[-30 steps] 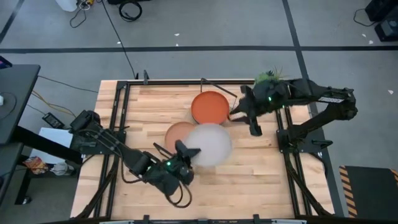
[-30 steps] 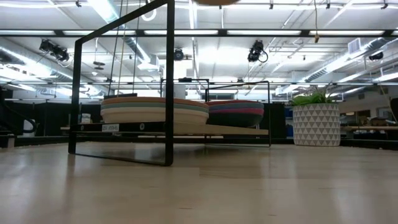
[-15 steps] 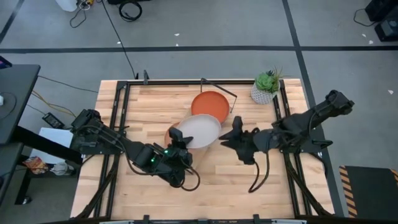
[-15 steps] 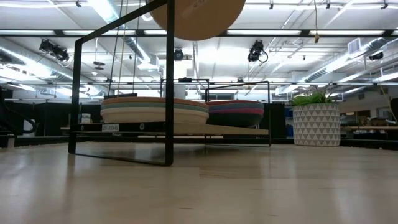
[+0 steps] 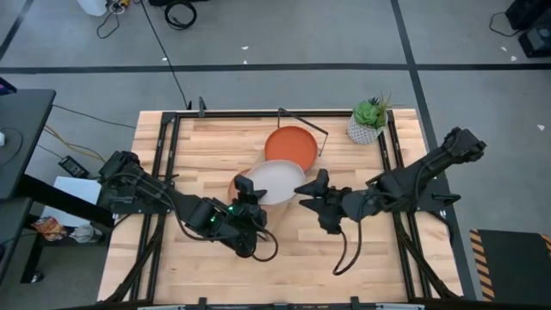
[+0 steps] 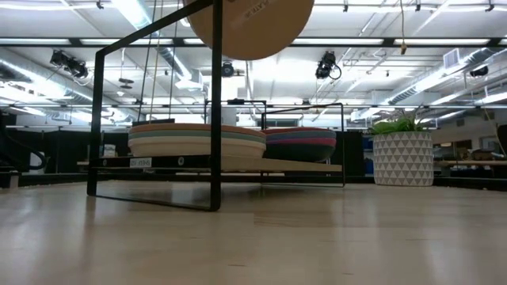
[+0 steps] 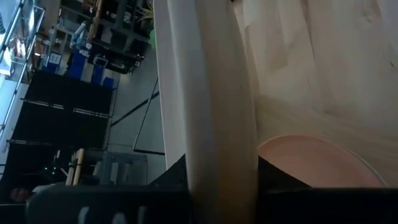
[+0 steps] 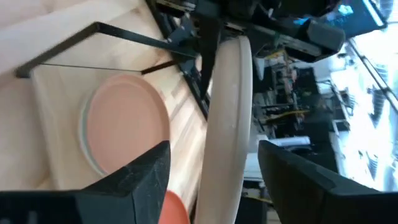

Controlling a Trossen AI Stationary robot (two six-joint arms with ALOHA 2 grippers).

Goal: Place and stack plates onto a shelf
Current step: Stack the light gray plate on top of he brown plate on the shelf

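While the left end effector (image 5: 247,195) pinches the cream plate (image 5: 274,182), the right end effector (image 5: 315,191) stays spread beside it.

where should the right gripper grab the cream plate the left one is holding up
On the thin rim of the cream plate, at the edge facing the right gripper, opposite where the left gripper clamps it. The plate hangs tilted above the shelf stacks, and in the right wrist view its rim sits edge-on between the open fingers, so a straight-in pinch probably suits.

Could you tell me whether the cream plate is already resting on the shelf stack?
No, the cream plate is held above the peach plate by the left gripper.
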